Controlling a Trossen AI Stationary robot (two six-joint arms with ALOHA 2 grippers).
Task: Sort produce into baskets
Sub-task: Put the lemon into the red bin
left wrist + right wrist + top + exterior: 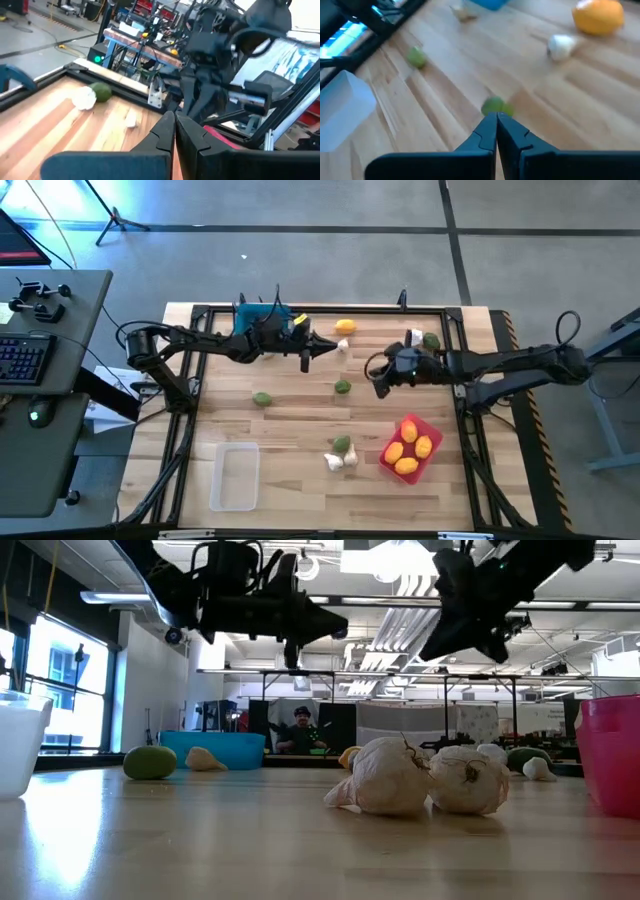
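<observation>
Both pincers hang closed and empty above the worktop (300,420): the left pincer (333,346) near the blue basket (262,317), the right pincer (379,387) beside a green fruit (342,387). Four yellow fruits (410,451) lie in the red basket (428,430); the clear basket (234,476) sits apart.

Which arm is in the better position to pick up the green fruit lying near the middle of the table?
Probably the right. The right gripper hangs close beside the green fruit, and its wrist view shows that fruit just beyond its shut jaws. The left gripper is also empty but slightly farther off.
</observation>
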